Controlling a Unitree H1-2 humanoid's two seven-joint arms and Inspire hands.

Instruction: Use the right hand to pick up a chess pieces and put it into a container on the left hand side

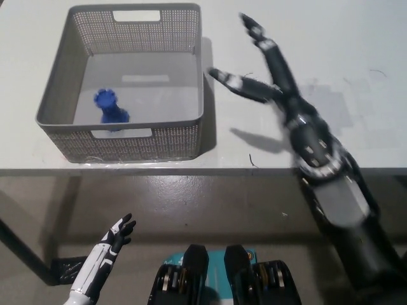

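Blue chess piece [109, 108] inside grey basket [121, 141].

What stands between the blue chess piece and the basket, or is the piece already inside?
Nothing stands between them: the blue chess piece is already inside the grey basket, near its front left. The right hand is open above the table, right of the basket. The left hand rests low, below the table edge.

The black right hand [267, 76] and its forearm are smeared by motion blur, so the finger outlines are soft. Well to its left, the blue chess piece [110, 108] has its base hidden behind the grey basket's [127, 141] near wall. The white left hand's [116, 234] arm is cut off by the bottom edge.
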